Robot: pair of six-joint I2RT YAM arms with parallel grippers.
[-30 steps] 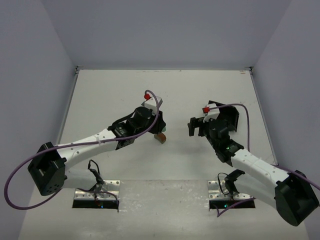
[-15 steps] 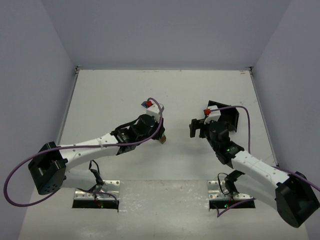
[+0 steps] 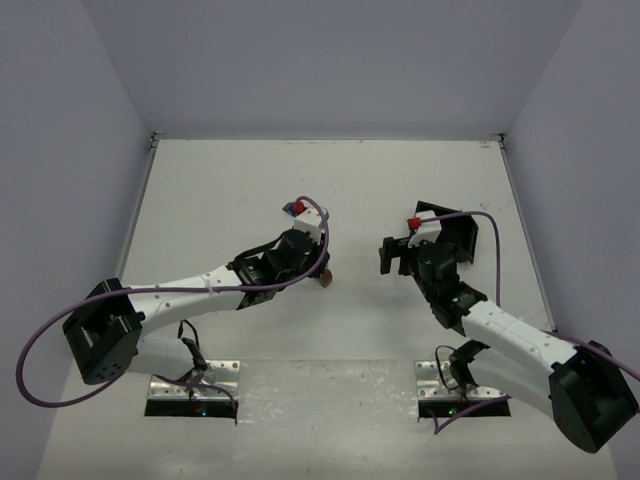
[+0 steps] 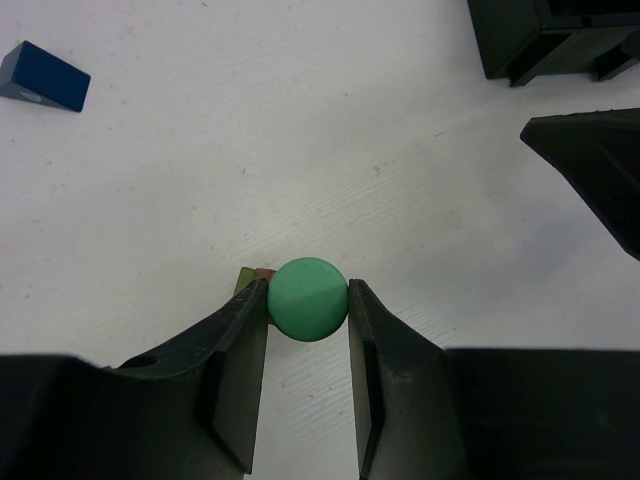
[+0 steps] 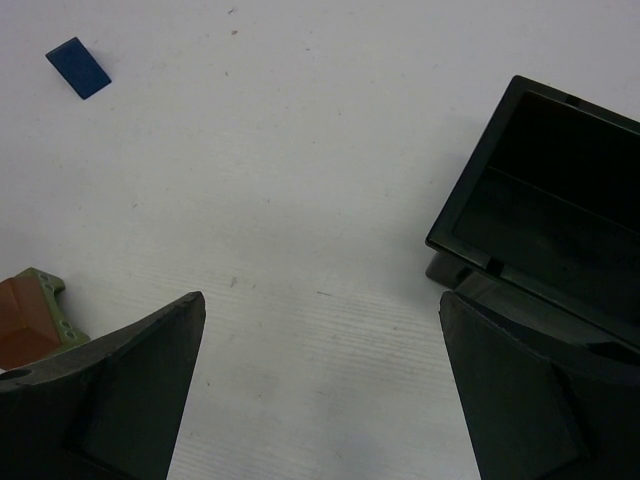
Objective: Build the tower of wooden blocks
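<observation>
My left gripper [image 4: 308,296] is shut on a mint-green cylinder [image 4: 308,300], seen end-on between its fingers. Just behind the cylinder peek the edges of an olive block [image 4: 245,279] and a brown-orange block [image 4: 264,272]; whether the cylinder touches them I cannot tell. The right wrist view shows the brown-orange block [image 5: 24,320] against the olive block [image 5: 52,296] at its left edge. A blue block [image 4: 42,77] lies alone on the table. In the top view my left gripper [image 3: 318,268] covers most of the stack [image 3: 326,278]. My right gripper [image 5: 322,300] stands open over bare table.
A black square tray [image 3: 455,225] sits tilted behind my right gripper [image 3: 388,255], close to its right finger [image 5: 540,390]. The blue block [image 3: 292,208] lies just beyond the left wrist. White walls close in the table on three sides.
My left gripper has come down and toward the near side over the brown-orange block with the cylinder, uncovering the blue block behind it. The right arm has hardly moved.
</observation>
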